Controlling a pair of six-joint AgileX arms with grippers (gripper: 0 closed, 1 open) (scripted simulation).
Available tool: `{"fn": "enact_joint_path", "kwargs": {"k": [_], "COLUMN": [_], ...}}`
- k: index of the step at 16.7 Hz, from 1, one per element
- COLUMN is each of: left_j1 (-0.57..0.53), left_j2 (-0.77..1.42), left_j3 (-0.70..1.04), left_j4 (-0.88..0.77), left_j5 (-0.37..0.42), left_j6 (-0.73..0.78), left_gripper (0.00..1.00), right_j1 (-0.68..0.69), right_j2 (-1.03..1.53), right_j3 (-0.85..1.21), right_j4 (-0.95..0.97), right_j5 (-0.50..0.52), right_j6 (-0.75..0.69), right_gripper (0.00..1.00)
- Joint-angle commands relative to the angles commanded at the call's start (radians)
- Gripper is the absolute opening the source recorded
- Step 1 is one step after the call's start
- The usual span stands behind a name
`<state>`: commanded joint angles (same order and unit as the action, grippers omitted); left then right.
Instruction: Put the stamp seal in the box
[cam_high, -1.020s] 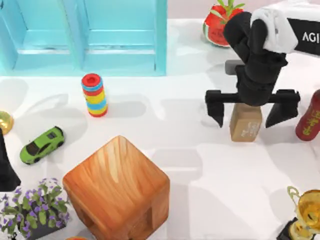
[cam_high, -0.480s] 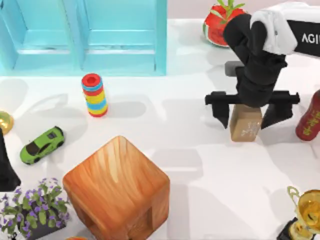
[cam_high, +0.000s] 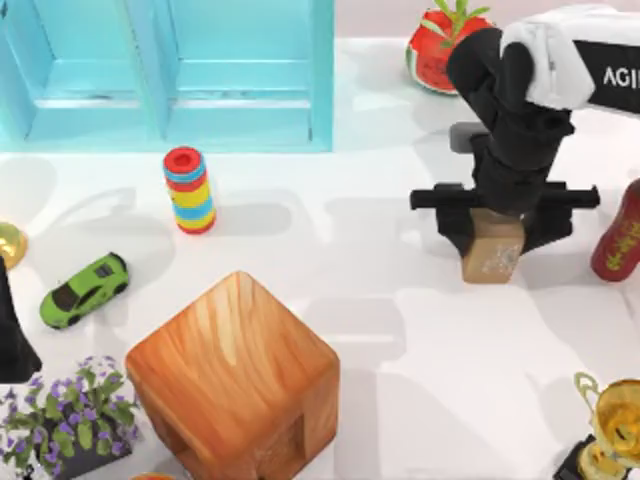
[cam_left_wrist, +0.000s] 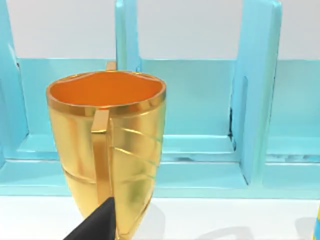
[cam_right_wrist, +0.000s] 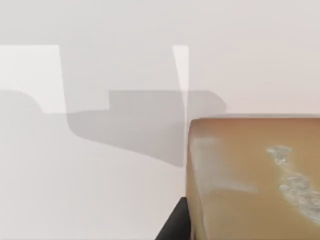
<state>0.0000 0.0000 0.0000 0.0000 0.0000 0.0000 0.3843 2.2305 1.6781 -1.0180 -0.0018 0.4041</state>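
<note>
Right gripper in my top view sits low over the stamp seal, its black fingers pressed against both flanks of the small tan block, clamped on it. That block stands upright on the white table at the right side, just beside a red bottle. A large wooden cube sits well apart toward the lower left, with a ring stack, a green toy car and a turquoise cabinet beyond. My left arm is parked at the left edge.

From the left wrist I see a golden cup before the cabinet; I cannot tell that gripper's state.

From the right wrist the seal looms close, whitish marks on its face.
</note>
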Motion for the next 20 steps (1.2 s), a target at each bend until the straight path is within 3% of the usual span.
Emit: {"fn": "enact_joint_path", "kwargs": {"k": [11,20], "left_j1": [0.000,0.000], "left_j2": [0.000,0.000], "left_j3": [0.000,0.000], "left_j4": [0.000,0.000], "left_j5": [0.000,0.000], "left_j6": [0.000,0.000], "left_gripper": [1.00,1.00], "right_j1": [0.005,0.004], "right_j2": [-0.002,-0.048], "right_j3": [0.006,0.246], "right_j4": [-0.015,-0.283], "right_j5": [0.003,0.005], "right_j6": [-0.004,-0.008], "right_gripper": [0.00,0.00]}}
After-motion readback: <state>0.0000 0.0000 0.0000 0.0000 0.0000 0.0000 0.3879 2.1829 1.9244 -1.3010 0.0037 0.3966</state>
